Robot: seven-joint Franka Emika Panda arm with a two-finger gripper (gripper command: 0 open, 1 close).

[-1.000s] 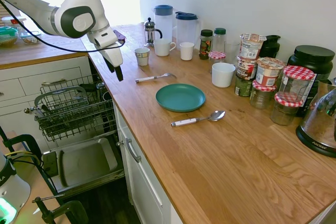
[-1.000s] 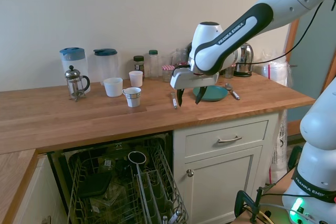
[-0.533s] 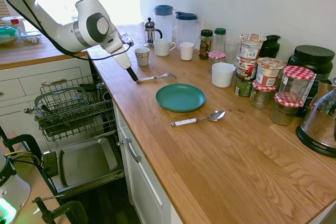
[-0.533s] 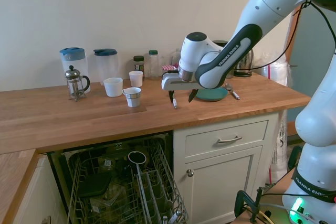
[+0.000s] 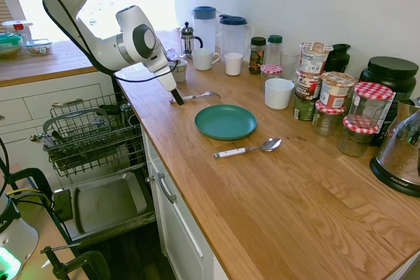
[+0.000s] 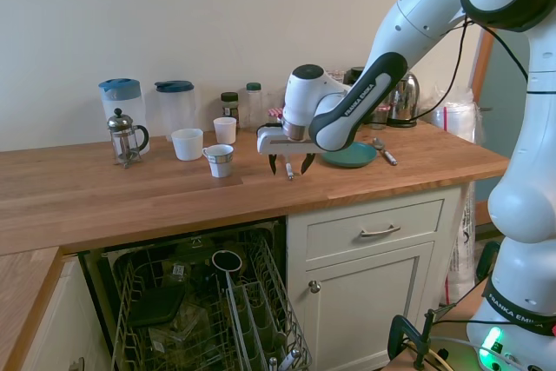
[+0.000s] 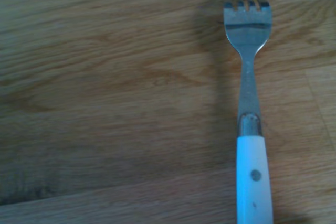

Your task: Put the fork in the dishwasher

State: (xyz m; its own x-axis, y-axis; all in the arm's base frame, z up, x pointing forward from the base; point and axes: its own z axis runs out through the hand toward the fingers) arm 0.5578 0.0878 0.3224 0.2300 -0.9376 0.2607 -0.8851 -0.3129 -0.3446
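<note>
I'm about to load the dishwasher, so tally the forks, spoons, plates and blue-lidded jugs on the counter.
fork: 1
spoon: 1
plate: 1
blue-lidded jugs: 2
Total: 5

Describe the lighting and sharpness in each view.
First exterior view: window glare blows out the top left, and the counter is sharp. Second exterior view: even, soft light with no glare. Wrist view: the fork is a little soft, with its shadow falling beside it on the wood.
</note>
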